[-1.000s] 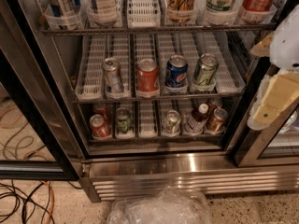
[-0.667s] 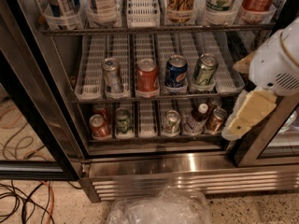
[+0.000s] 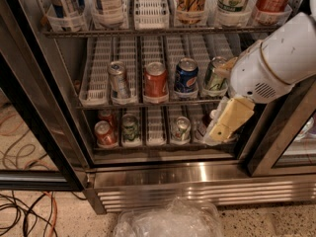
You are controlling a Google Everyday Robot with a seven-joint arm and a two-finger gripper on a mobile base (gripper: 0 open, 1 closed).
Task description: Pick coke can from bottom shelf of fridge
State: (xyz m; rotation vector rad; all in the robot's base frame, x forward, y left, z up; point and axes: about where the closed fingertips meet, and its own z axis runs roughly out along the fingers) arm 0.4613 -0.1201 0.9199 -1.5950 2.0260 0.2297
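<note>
coke can (image 3: 104, 133) sits upright at the front-left corner of the bottom shelf (image 3: 155, 143), silver top up, in its white lane. Front of lane means nothing blocks it from the door side. Another red item stands right behind it in the same lane, can't tell what it is.

green can (image 3: 130, 128) is just beside it on the right, so side clearance for a grasp looks tight on that flank. Next comes an empty lane, then a silver can (image 3: 180, 128).

gripper (image 3: 219, 130) is at the right end of the bottom shelf's front edge, angled down-left and well apart from the coke can. Open or closed: open. It holds nothing that I can see, and it covers most of the right-end items. My read is it enters low so it clears the rack above, then travels left along the front edge.

white arm (image 3: 276, 58) crosses the right end of the upper rack, partly in front of the green-and-silver can (image 3: 215, 73). Orange-red can (image 3: 156, 79) and Pepsi can (image 3: 186, 75) stand untouched. fridge (image 3: 173, 174) left door is open. Crumpled plastic bag (image 3: 168, 220) lies on the floor below the steel base.

Delta vs 1.0 s ago: the gripper was up at the right edge by the door frame. It's now lower and further left, inside the opening. All cans sit where they were.
</note>
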